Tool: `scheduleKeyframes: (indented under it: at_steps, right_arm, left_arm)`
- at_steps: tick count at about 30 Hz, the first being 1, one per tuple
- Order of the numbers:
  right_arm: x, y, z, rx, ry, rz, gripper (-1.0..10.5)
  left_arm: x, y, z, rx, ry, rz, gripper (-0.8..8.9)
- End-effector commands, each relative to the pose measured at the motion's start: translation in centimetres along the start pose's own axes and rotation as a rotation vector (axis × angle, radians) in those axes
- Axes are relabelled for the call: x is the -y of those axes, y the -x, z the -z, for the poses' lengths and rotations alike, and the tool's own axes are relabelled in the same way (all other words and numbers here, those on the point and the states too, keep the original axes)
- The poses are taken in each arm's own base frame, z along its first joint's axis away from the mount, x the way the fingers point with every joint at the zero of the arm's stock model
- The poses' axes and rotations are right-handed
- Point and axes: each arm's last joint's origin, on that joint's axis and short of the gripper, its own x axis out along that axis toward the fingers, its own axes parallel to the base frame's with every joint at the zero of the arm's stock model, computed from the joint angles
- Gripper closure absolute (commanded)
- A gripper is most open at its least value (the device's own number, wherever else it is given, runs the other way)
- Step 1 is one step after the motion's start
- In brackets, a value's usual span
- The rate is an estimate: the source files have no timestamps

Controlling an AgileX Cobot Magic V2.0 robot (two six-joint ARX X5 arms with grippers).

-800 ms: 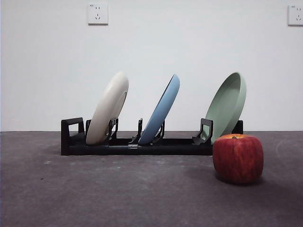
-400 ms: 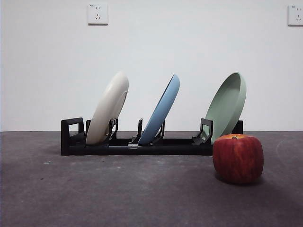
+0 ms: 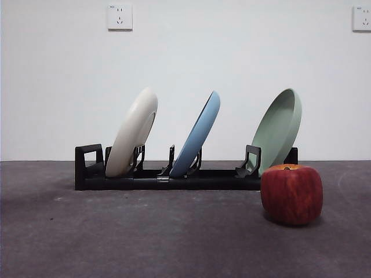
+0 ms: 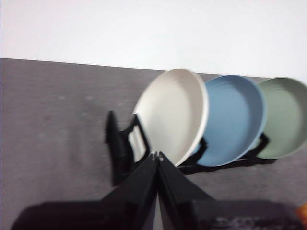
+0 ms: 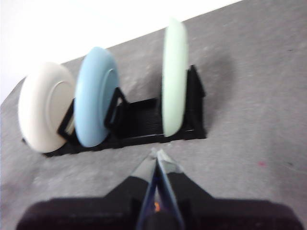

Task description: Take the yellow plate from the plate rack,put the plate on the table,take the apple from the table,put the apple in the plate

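The cream yellow plate (image 3: 133, 132) leans in the left slot of the black plate rack (image 3: 174, 176); it also shows in the left wrist view (image 4: 173, 114) and in the right wrist view (image 5: 44, 106). The red apple (image 3: 291, 193) sits on the dark grey table (image 3: 145, 237), in front of the rack's right end. My left gripper (image 4: 157, 156) is shut and empty, held above the table short of the rack's handle end. My right gripper (image 5: 157, 153) is shut and empty, held above the table near the rack's other end. Neither arm shows in the front view.
A blue plate (image 3: 198, 136) stands in the rack's middle slot and a pale green plate (image 3: 279, 128) at its right end. A white wall with two sockets (image 3: 119, 17) rises behind the table.
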Motion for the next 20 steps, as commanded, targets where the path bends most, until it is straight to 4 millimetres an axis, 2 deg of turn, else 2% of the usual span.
scheduleKeyframes:
  at_steps: [1,5,10,14,16,18,19,20]
  right_arm:
    - [-0.6,-0.6,-1.6,-0.046,0.044,-0.055,9.5]
    - [-1.2,-1.8,-3.4,-0.146,0.094,-0.154,9.5]
    - [-1.5,-3.4,-5.1,-0.254,0.103,-0.172,9.2]
    - [-1.6,-4.4,-5.9,-0.288,0.095,-0.188,7.5]
    - [-1.6,-4.7,-6.2,-0.289,0.096,-0.186,7.2]
    - [-1.6,-4.8,-6.4,-0.289,0.096,-0.185,7.2]
    - [-1.6,-4.9,-6.5,-0.29,0.097,-0.186,7.2]
    - [-1.6,-4.9,-6.5,-0.291,0.096,-0.186,7.2]
  left_arm:
    - [0.0,-1.6,-1.8,-0.043,0.01,0.049,8.21]
    - [0.1,-4.0,-4.5,-0.117,0.03,0.119,8.21]
    - [0.1,-7.5,-7.4,-0.203,0.062,0.25,8.21]
    - [-0.1,-10.5,-9.4,-0.268,0.09,0.282,8.03]
    - [0.0,-11.9,-10.1,-0.297,0.097,0.286,7.15]
    - [0.2,-13.4,-10.6,-0.327,0.103,0.294,5.6]
    - [0.4,-14.3,-10.9,-0.346,0.107,0.299,5.22]
    - [0.7,-15.5,-11.1,-0.371,0.11,0.308,5.23]
